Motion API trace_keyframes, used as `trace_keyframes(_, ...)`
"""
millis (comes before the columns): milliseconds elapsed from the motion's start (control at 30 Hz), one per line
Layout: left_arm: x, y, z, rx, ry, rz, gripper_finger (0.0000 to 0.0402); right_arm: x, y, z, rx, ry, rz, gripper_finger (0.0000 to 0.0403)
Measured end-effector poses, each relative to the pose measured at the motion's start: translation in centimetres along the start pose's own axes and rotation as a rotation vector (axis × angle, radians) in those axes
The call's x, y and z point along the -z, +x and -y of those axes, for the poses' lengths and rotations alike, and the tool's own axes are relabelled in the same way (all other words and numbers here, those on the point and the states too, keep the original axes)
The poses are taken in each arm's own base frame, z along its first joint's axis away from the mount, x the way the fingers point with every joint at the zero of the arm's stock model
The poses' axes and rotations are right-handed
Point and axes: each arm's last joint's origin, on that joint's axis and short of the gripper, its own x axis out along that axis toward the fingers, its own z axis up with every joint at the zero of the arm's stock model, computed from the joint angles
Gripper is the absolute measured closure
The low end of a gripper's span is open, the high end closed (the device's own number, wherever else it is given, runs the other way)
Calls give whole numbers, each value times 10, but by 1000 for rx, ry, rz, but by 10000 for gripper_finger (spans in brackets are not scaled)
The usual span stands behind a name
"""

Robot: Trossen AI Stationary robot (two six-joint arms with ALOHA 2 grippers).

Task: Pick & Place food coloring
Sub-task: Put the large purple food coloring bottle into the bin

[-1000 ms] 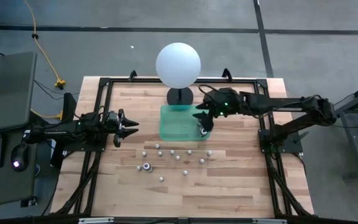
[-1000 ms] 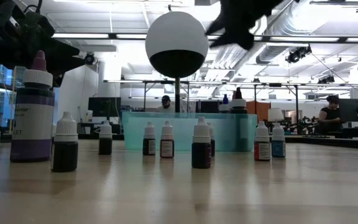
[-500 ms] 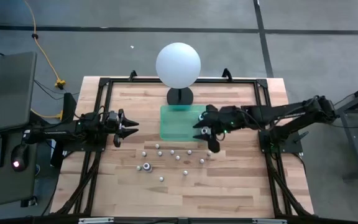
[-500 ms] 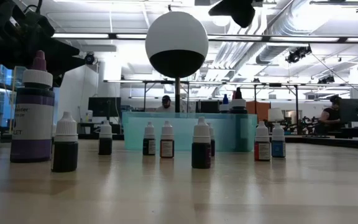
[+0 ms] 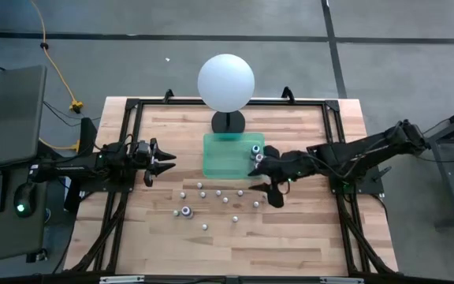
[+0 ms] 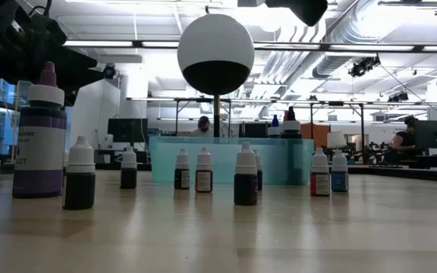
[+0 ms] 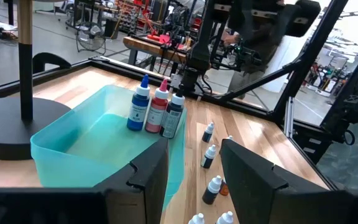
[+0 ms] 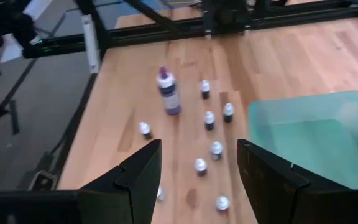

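Several tiny food coloring bottles (image 5: 221, 194) stand upright on the wooden table; they also show in the low view (image 6: 203, 169) and the right wrist view (image 8: 209, 118). Three taller bottles (image 7: 157, 112) with blue, red and dark bodies stand in the right end of the teal bin (image 5: 228, 158). My right gripper (image 5: 263, 183) is open and empty, above the table just near of the bin's right end, over the loose bottles (image 8: 197, 155). My left gripper (image 5: 167, 162) is open and empty, left of the bin (image 7: 194, 149).
A big white sphere (image 5: 225, 81) on a black stand is just behind the bin. A larger purple bottle (image 6: 40, 136) stands at the near left of the group (image 5: 186, 211). Black frame rails run along the table's edges. Bare wood lies at the near side.
My right gripper has moved from over the bin's right end toward the table's near edge, out over the loose bottles, and has kept about the same height. The bottles have stayed in place.
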Motion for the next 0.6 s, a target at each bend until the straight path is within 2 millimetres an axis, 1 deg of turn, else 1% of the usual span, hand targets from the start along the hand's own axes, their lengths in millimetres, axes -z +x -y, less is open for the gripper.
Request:
trace_keyframes(100, 0, 0, 0, 0, 0, -1, 255, 2, -1, -7, -18, -14, -4, 204)
trace_keyframes(267, 0, 0, 0, 0, 0, 0, 255, 5, -2, -13, -22, -18, -21, 205)
trace_keyframes(333, 0, 0, 0, 0, 0, 0, 255, 8, -3, -14, -4, 1, -43, 213)
trace_keyframes(400, 0, 0, 0, 0, 0, 0, 255, 11, -5, -14, 21, -1, -63, 234)
trace_keyframes(467, 0, 0, 0, 0, 0, 0, 255, 10, -11, -15, 32, -8, -52, 267)
trace_keyframes(600, 0, 0, 0, 0, 0, 0, 255, 7, -26, -16, 19, -42, -24, 359)
